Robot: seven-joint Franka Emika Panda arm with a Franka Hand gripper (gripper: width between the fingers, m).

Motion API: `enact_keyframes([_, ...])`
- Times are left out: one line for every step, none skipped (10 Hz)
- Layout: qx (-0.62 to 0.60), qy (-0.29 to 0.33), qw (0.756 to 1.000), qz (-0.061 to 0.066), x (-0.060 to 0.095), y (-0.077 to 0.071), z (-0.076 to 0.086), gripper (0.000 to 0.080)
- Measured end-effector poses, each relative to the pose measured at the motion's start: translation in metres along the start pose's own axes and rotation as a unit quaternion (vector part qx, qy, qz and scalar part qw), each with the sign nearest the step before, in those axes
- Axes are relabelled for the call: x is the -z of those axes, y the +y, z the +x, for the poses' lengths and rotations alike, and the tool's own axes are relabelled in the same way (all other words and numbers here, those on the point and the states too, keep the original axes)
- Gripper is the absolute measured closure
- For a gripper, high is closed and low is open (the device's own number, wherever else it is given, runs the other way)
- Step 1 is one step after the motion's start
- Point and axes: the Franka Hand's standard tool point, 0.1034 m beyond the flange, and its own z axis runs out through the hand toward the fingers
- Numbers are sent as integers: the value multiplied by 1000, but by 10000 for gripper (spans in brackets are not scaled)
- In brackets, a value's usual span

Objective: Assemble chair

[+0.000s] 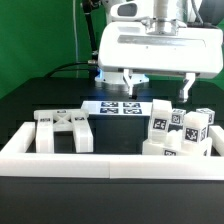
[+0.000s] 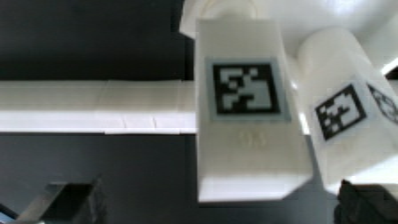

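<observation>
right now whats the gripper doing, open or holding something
gripper: jaws open, holding nothing, above the chair parts

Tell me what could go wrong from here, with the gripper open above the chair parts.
1. The open gripper hangs above the pile of chair parts on the exterior view's right. They sit tilted and crowded, so a descending finger might knock one over.
2. In the wrist view the tagged post lies close against a second tagged part. The jaws may catch both or find no room for a finger between them.
</observation>
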Motion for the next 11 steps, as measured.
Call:
enact_keyframes([0,-2,1000,0,-1,0,-1,151])
enact_keyframes([0,-14,1000,2,-2,-1,-3,151])
enact_keyframes([0,-14,1000,2,-2,-1,-3,151])
enact_keyframes([-1,-56,998,8,-7,-2,-9,151])
enact_keyframes([-3,-97,995,15,-9,-4,-7,151])
enact_keyframes([-5,-112,994,16,-10,-3,-2,151])
enact_keyframes([-7,-156,987,22,-12,-3,-9,151])
enact_keyframes([-10,-198,980,27,-12,-4,-9,151])
enact_keyframes([-11,-227,973,30,-12,-5,-7,151])
enact_keyframes([-11,-250,968,32,-13,-4,-7,151])
enact_keyframes([-12,-276,960,35,-13,-2,-7,151])
